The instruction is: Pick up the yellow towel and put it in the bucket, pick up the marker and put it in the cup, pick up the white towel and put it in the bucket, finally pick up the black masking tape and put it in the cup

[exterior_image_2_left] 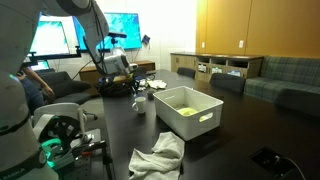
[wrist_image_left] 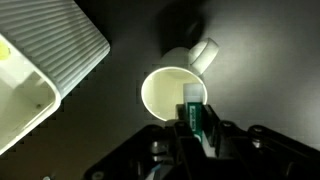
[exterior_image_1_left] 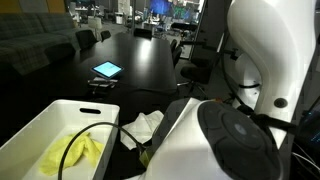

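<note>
My gripper (wrist_image_left: 194, 128) has its jaws closed narrow on the marker (wrist_image_left: 193, 112), which I hold by the barrel. Its free end points down at the opening of the cup (wrist_image_left: 165, 95). The marker is light, stiff and smooth, so I judge it can slip or hit the rim. The ribbed wall of the bucket (wrist_image_left: 65, 50) is near on one side. The dark table (wrist_image_left: 110, 135) around the cup gives room to move.
</note>
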Controlling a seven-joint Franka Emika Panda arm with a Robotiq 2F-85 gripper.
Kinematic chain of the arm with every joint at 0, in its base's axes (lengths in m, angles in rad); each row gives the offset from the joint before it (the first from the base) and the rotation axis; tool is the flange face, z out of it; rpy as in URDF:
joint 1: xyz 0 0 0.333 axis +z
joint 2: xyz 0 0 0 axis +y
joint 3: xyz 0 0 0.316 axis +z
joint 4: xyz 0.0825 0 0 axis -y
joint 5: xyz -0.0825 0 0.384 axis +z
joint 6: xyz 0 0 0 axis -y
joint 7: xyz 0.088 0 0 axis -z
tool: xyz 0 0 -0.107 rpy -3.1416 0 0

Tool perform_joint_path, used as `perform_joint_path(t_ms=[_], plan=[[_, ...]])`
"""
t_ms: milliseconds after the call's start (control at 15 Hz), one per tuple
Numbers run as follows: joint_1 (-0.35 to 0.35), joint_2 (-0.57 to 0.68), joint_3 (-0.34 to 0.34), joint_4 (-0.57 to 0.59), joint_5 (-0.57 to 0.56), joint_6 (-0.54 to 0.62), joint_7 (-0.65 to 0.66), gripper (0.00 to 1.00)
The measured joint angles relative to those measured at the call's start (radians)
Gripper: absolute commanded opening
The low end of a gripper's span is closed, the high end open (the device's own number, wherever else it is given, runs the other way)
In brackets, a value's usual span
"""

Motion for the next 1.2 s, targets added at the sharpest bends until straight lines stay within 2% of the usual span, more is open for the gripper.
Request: perform_joint_path(t_ms=[667, 1200], plan=[[0.105, 0.056, -0.142, 0.019, 0.049, 0.163, 0.119, 0.15], [0.165, 0.089, -0.217, 0.021, 0.128, 0.232, 0.123, 0.14]])
